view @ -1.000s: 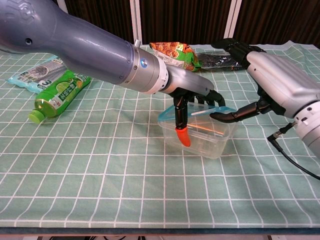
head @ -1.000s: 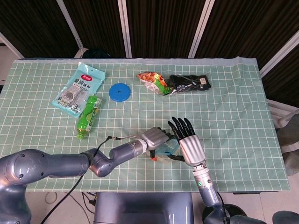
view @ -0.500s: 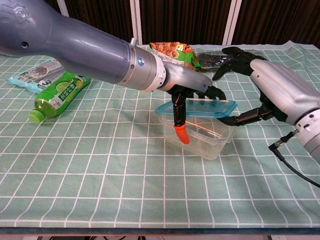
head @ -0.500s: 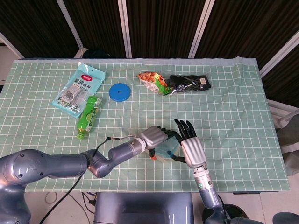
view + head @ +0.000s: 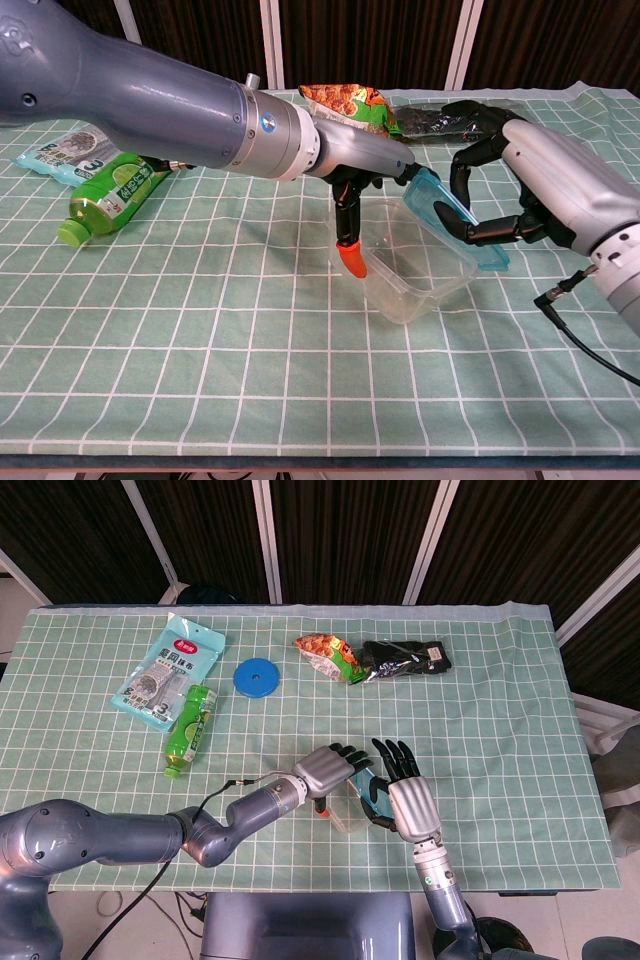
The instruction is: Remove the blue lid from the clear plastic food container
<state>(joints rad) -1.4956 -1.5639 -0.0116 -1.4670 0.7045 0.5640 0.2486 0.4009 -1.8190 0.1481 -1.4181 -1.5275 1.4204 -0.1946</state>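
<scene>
- Tabletop (image 5: 480,710): clear container (image 5: 415,270) sat open at near centre, steadied at its left rim by the left robot hand (image 5: 365,165), fingers down on it.
- Blue lid (image 5: 455,215): off the container, tilted on edge at its right side, pinched in the right robot hand (image 5: 520,190); long axis ran near-to-far.

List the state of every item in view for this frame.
blue lid: off, tilted, held by right hand
clear plastic food container: open, steadied by left hand
green bottle: lying down, capped
snack bags: lying flat
blue disc: flat on tablecloth
</scene>
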